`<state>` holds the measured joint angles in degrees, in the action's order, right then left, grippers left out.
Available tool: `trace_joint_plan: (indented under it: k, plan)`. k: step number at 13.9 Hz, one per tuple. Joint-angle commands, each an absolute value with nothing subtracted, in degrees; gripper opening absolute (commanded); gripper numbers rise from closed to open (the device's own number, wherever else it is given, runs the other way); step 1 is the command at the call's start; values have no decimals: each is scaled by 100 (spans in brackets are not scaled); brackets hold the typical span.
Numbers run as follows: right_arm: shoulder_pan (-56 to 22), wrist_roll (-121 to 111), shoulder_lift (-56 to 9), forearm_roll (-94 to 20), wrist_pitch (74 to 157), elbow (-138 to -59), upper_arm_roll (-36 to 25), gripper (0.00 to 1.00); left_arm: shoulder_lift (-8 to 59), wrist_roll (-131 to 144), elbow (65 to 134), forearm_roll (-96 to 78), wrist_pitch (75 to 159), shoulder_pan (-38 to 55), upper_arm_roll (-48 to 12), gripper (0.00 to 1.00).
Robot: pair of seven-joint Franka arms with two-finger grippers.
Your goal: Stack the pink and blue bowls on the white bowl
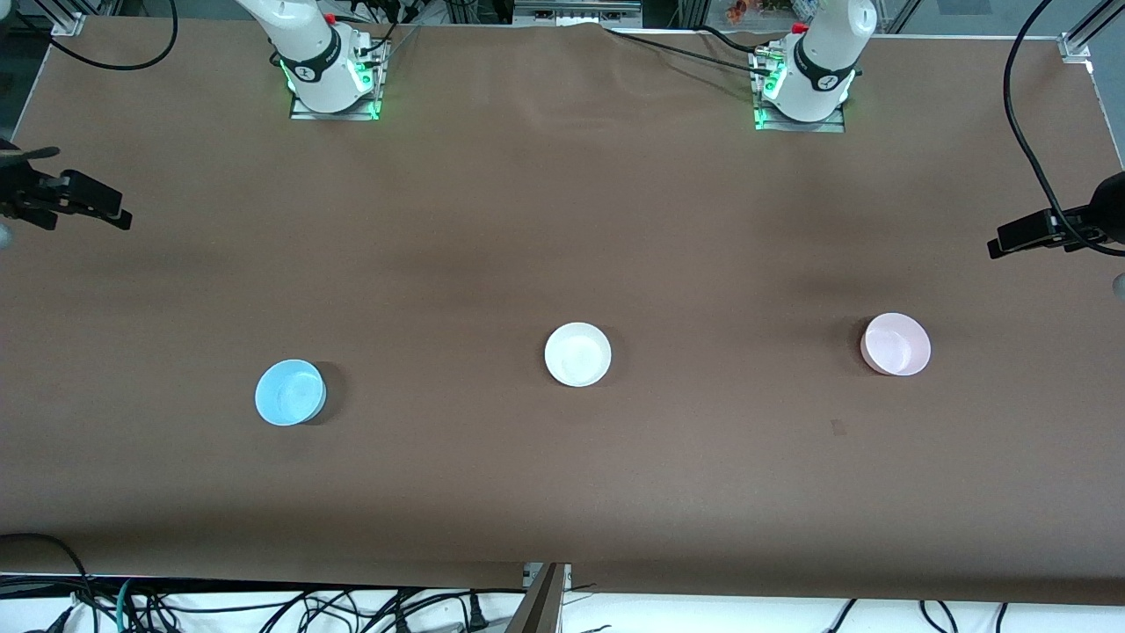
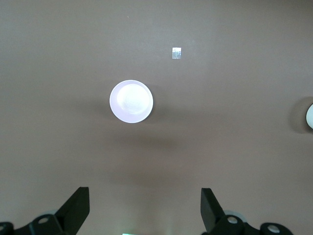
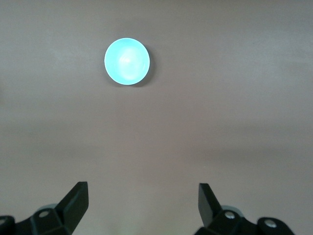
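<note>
The white bowl (image 1: 577, 353) sits upright at the middle of the table. The pale pink bowl (image 1: 896, 344) sits toward the left arm's end, the light blue bowl (image 1: 290, 392) toward the right arm's end. All three stand apart. My left gripper (image 2: 145, 196) is open and empty, high over bare table, with the pink bowl (image 2: 131, 101) well clear of its fingers; the white bowl's rim (image 2: 310, 116) shows at the picture's edge. My right gripper (image 3: 143, 193) is open and empty, high over bare table, with the blue bowl (image 3: 126, 61) well clear of it. Both grippers show in the front view.
The brown table cover (image 1: 562, 220) spans the whole surface. A small tape mark (image 1: 838, 427) lies nearer the front camera than the pink bowl. My black grippers with cables jut in at both table ends (image 1: 70, 198) (image 1: 1050, 230). Cables hang along the front edge.
</note>
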<state>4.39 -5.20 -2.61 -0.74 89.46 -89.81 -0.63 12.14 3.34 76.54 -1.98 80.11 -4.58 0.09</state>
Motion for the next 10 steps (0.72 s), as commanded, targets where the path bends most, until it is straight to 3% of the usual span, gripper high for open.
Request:
trace_joint_plan:
  k: [1, 10]
  plan:
    - [431, -475, -352, 174, 8649, -8728, -79, 99, 1099, 395, 7770, -238, 8007, -510, -26, 100]
    - [448, -466, -396, 176, 8639, -8719, -123, 99, 1519, 343, 8208, -220, 8304, -835, 334, 100]
